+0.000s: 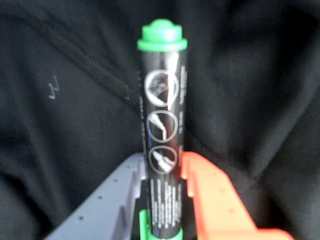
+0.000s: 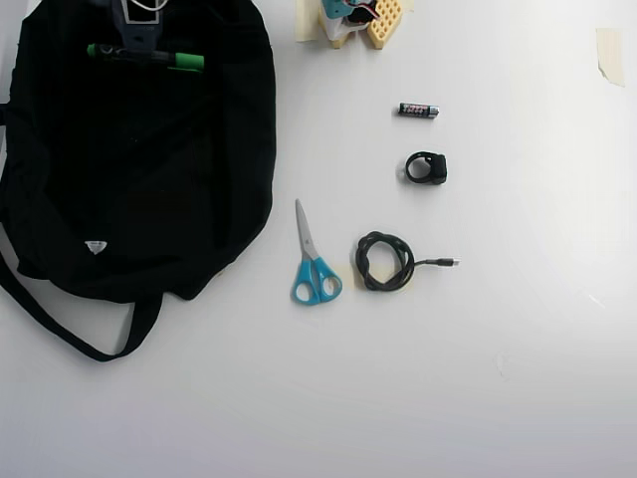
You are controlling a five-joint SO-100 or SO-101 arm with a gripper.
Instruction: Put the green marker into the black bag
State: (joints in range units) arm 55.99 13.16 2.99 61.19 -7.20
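In the wrist view the green marker [image 1: 162, 100] has a black printed barrel and a green end pointing away from the camera. My gripper [image 1: 162, 160] is shut on it, with the grey finger [image 1: 120, 190] on the left and the orange finger [image 1: 210, 195] on the right. Black bag [image 1: 260, 75] fabric fills the background. The overhead view shows the black bag [image 2: 149, 179] at the left of the white table. My gripper [image 2: 139, 48] is over the bag's top part, and the marker [image 2: 184, 63] lies crosswise above the fabric.
On the table right of the bag are blue-handled scissors [image 2: 314, 269], a coiled black cable [image 2: 383, 261], a small black battery [image 2: 419, 110] and a black ring-shaped piece [image 2: 428, 167]. The arm's base [image 2: 363, 22] stands at the top edge. The bag's strap [image 2: 60, 324] trails at lower left.
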